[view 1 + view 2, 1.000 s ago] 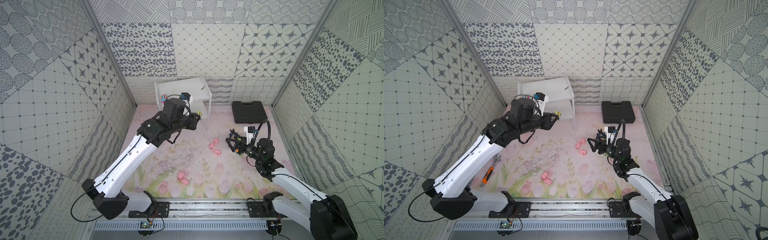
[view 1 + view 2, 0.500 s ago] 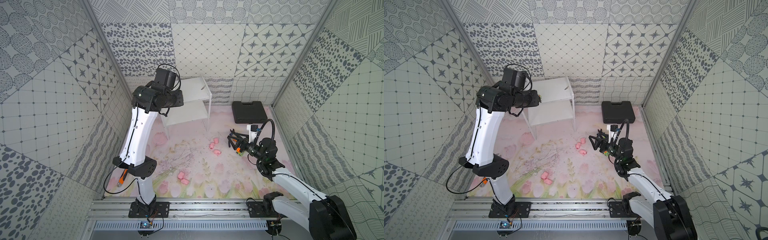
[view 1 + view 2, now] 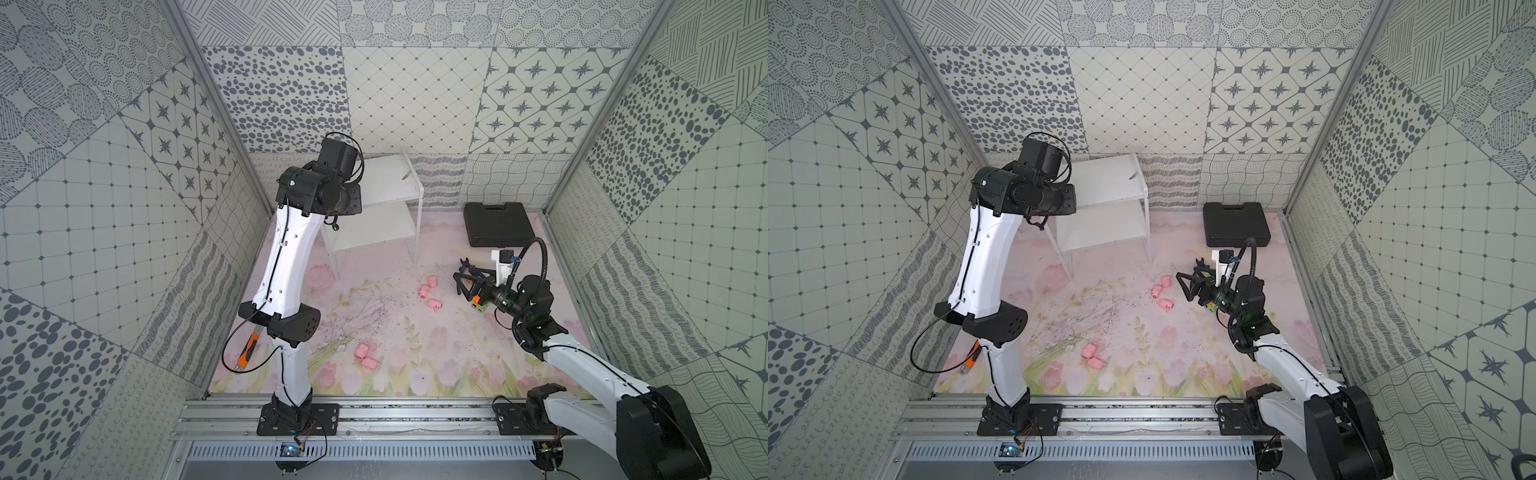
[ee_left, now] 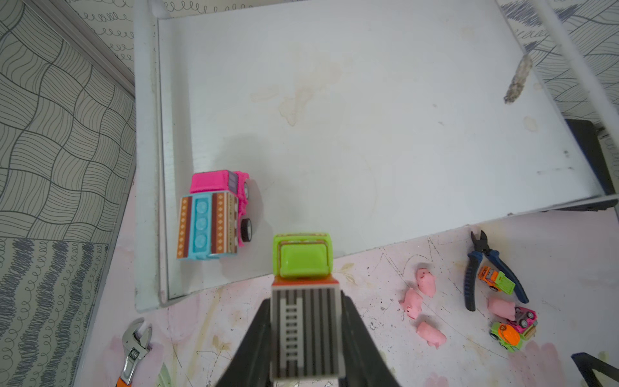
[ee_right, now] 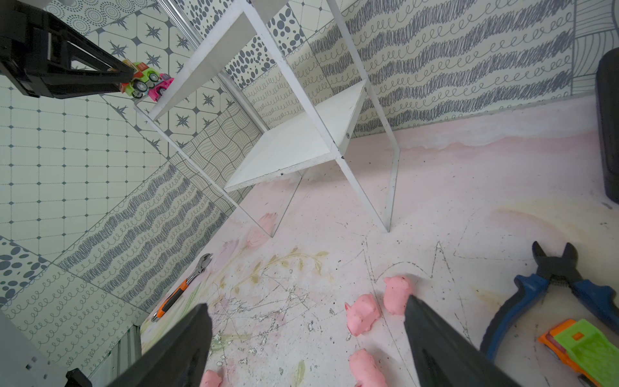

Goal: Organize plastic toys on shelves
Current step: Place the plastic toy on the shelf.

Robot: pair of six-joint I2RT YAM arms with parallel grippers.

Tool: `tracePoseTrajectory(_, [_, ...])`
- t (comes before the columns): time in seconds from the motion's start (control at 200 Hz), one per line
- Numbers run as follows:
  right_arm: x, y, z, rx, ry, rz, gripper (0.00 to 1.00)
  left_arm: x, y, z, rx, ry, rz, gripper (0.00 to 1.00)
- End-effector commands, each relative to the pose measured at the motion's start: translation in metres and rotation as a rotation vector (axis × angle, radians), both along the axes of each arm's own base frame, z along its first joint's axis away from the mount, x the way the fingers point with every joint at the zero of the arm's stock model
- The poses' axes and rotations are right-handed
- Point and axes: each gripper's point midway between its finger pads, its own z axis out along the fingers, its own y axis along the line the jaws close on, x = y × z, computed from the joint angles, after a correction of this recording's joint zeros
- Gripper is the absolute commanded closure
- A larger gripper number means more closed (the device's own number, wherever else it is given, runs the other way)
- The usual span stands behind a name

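- Green car (image 4: 303, 256), clamped in left gripper (image 4: 306, 308), now lifted to top shelf (image 4: 368, 117) near edge, beside pink car (image 4: 217, 201); release looks next.
- Right gripper (image 5: 306, 306) stays wide open, empty.

I see the floral mat (image 3: 415, 332) carrying the white two-tier rack (image 3: 390, 183) slightly left of centre and a black case (image 3: 496, 224) far right. A pink toy truck (image 4: 214, 214) sits on the rack's top board. Pink pigs (image 3: 433, 306), blue-handled pliers (image 4: 468, 281) and an orange-handled wrench (image 3: 248, 351) lie on the mat.
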Motion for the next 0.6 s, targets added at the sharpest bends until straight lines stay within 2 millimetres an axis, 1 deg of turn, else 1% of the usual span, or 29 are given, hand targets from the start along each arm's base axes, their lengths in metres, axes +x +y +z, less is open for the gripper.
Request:
tracePoseTrajectory(0.0, [-0.001, -0.001, 0.009, 0.014, -0.052, 0.0, 0.06, 0.015, 0.008, 0.006, 0.07, -0.055, 0.009, 0.88])
tracePoseTrajectory(0.14, [-0.001, -0.001, 0.009, 0.015, -0.052, -0.001, 0.06, 0.023, 0.006, 0.004, 0.085, -0.065, 0.003, 0.88])
tracePoseTrajectory(0.355, [-0.001, -0.001, 0.009, 0.019, -0.049, 0.001, 0.06, 0.036, 0.009, 0.004, 0.084, -0.091, 0.014, 0.86])
tracePoseTrajectory(0.455, [-0.001, -0.001, 0.006, 0.016, -0.043, 0.001, 0.06, 0.037, 0.01, 0.004, 0.081, -0.093, 0.021, 0.85])
tracePoseTrajectory(0.595, [-0.001, -0.001, 0.006, 0.016, -0.041, 0.001, 0.06, 0.037, 0.007, -0.003, 0.075, -0.067, 0.017, 0.84])
